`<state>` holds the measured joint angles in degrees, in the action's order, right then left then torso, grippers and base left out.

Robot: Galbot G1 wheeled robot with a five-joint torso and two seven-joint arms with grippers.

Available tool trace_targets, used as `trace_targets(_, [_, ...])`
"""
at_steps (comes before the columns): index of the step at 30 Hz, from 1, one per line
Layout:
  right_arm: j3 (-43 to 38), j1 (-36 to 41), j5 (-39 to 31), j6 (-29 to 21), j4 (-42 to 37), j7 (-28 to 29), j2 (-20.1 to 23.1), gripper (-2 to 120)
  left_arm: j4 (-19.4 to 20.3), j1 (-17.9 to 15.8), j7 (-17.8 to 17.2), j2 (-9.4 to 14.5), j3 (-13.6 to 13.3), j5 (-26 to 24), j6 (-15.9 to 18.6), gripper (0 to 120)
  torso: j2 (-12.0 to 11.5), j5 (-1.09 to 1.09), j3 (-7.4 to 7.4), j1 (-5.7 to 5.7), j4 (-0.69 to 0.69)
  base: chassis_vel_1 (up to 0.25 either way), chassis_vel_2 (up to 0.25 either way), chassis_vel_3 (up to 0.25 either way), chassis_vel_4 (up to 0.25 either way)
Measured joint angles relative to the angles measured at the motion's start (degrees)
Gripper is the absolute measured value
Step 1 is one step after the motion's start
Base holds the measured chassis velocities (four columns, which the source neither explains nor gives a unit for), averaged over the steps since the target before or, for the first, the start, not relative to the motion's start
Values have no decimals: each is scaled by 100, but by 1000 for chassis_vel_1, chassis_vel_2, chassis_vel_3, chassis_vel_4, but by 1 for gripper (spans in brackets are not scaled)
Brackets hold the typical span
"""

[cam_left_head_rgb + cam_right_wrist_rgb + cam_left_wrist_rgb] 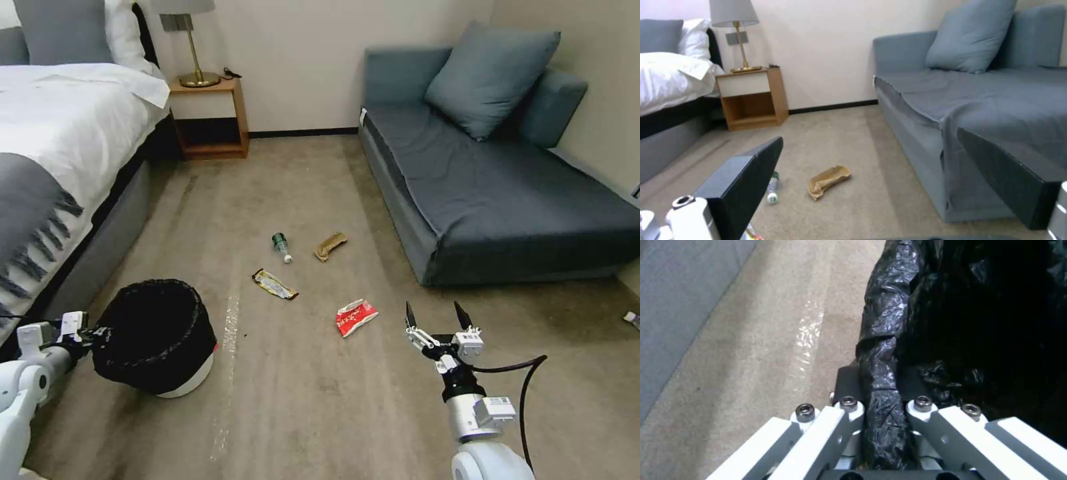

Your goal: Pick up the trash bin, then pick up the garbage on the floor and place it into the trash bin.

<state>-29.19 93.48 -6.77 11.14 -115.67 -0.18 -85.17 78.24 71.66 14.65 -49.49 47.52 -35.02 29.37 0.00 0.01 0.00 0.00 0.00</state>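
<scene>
Low on the robot's right, the right gripper [437,315] hangs above the carpet with its jaws spread and nothing between them. Just ahead and slightly to its left lies the red wrapper [356,317], the nearest piece, its long axis slanting across the gripper's line. Farther ahead lie the yellow wrapper [274,284], the bottle [282,247] and the brown paper [331,245]. Across on the left, the left gripper [878,403] is clamped on the bin [157,337] rim, pinching the black bag [880,340]; the bin tilts.

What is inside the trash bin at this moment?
Inside the trash bin only its black bag shows, its rim clamped by the left gripper. The dark bottom cannot be seen.
</scene>
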Motion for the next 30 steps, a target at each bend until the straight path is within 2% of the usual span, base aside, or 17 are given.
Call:
trace_targets(5, [1,-30,-37,0,25,3,18,100,98,30,-28,-35,26,0,6,6,0,0,0,0,0,0,0,0,0])
trace_targets(11, [5,-53,-80,-1,46,5,41,100,476,132,-376,-118,137,-144,-138,6,0,-4,1,0,0,0,0,0,0])
trace_targets(14, [10,-68,-98,5,73,5,73,100,1059,280,-790,-116,268,-175,-69,5,0,-2,1,0,0,0,0,0,0])
trace_targets(15, [17,-80,-102,8,85,5,77,100,1247,344,-841,-91,309,-163,-34,5,0,-2,1,0,0,0,0,0,0])
trace_targets(16, [17,-80,-102,8,85,5,77,100,1247,344,-841,-91,309,-163,-34,5,0,-2,1,0,0,0,0,0,0])
trace_targets(20, [49,-119,-159,29,142,3,84,100,2032,759,-1018,-48,498,66,103,5,0,0,0,0,-1,0,0,0,0])
trace_targets(21, [49,-119,-159,29,142,3,84,100,2032,759,-1018,-48,498,66,103,5,0,0,0,0,-1,0,0,0,0])
trace_targets(25, [67,-137,-243,157,241,-159,152,100,2675,1232,-1178,-247,828,562,233,5,0,0,0,0,0,0,0,0,0])
trace_targets(29, [103,-132,-197,294,295,-281,201,100,2905,1455,-1216,-358,935,707,268,5,0,0,0,0,1,0,0,0,0])
trace_targets(30, [138,-135,-139,441,336,-375,227,100,3041,1627,-1217,-447,961,755,267,5,0,0,0,0,1,0,0,0,0])
